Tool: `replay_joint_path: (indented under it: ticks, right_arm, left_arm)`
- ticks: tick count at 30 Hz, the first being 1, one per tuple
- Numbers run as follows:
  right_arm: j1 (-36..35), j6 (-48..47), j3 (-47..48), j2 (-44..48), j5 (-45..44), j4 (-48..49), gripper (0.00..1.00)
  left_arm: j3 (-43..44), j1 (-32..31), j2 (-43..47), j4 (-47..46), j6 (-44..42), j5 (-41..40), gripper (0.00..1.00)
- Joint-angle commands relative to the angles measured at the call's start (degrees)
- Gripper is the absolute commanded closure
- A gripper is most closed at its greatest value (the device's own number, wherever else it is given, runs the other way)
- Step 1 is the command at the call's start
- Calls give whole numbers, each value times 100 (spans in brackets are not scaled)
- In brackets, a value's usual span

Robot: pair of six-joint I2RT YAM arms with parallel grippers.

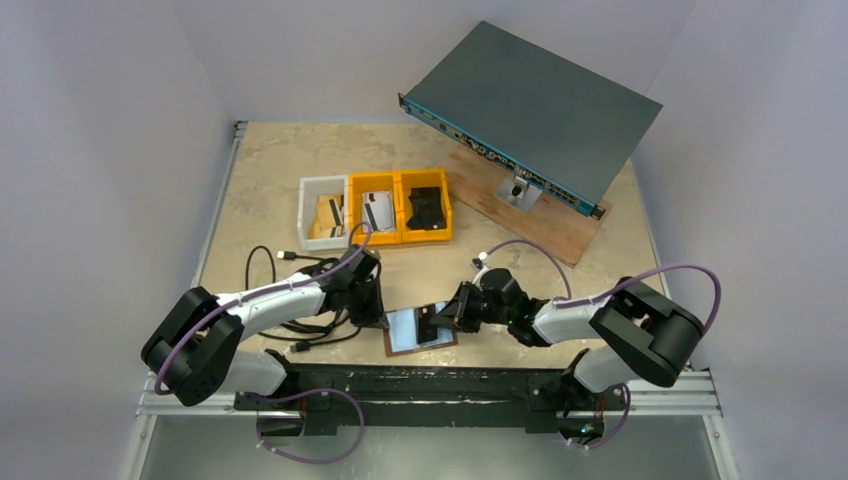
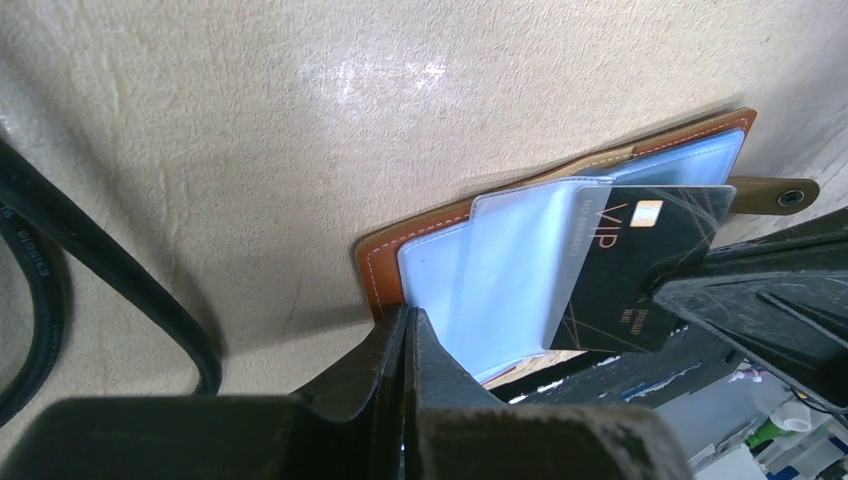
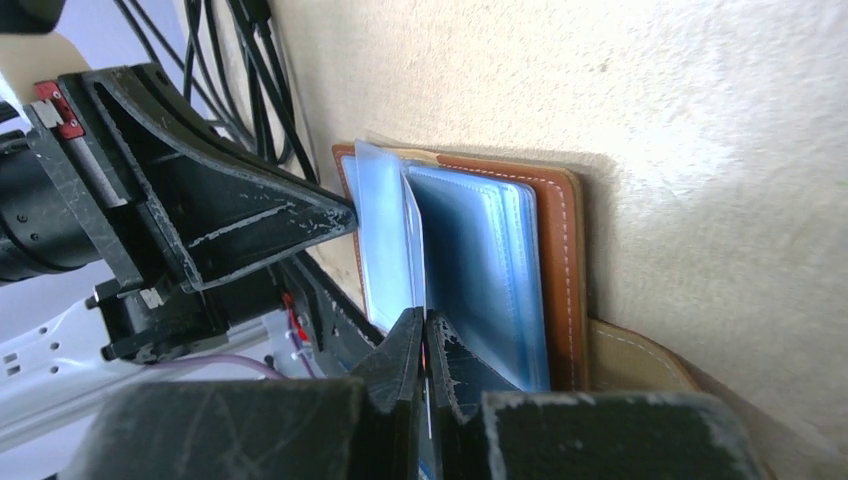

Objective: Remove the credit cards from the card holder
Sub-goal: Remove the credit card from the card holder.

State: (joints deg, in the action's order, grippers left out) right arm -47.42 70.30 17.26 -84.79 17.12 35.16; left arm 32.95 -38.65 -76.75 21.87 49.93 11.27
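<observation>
the brown card holder (image 2: 385, 262) lies open, its blue clear pockets (image 2: 500, 280) fanned. the right end effector (image 3: 422, 335) pinches a black vip card (image 2: 625, 270); the left end effector (image 2: 405, 325), closed tight and empty, has its tip on the holder's edge.

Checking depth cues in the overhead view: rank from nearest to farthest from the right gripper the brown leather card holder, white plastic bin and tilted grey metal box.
1. Brown leather card holder: at the right gripper, which pinches its black credit card, near edge.
2. White plastic bin: mid-table, left.
3. Tilted grey metal box: far back, right.
</observation>
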Motion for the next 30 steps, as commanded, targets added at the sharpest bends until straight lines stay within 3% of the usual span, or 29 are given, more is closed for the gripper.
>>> replay_joint_path:
  ticks: [1,9,17,24,30]
  right_arm:
    - [57,-414,139,438,-513,-1111,100]
    - [74,-549,384,875,-616,-1642,100]
    - [88,-626,595,1577,-711,-2266,100]
    - [260,-459,853,1769,-110,-1758,100]
    - [457,-1,884,1611,660,-550,100]
  left_arm:
    - [-5,-17,-102,105,-160,-196,100]
    - [400,-12,245,454,-357,-220,100]
    - [830,49,844,953,-541,-192,78]
    - [758,407,1217,354,-509,1007,64]
    - [539,796,1327,-499,-211,2217,60]
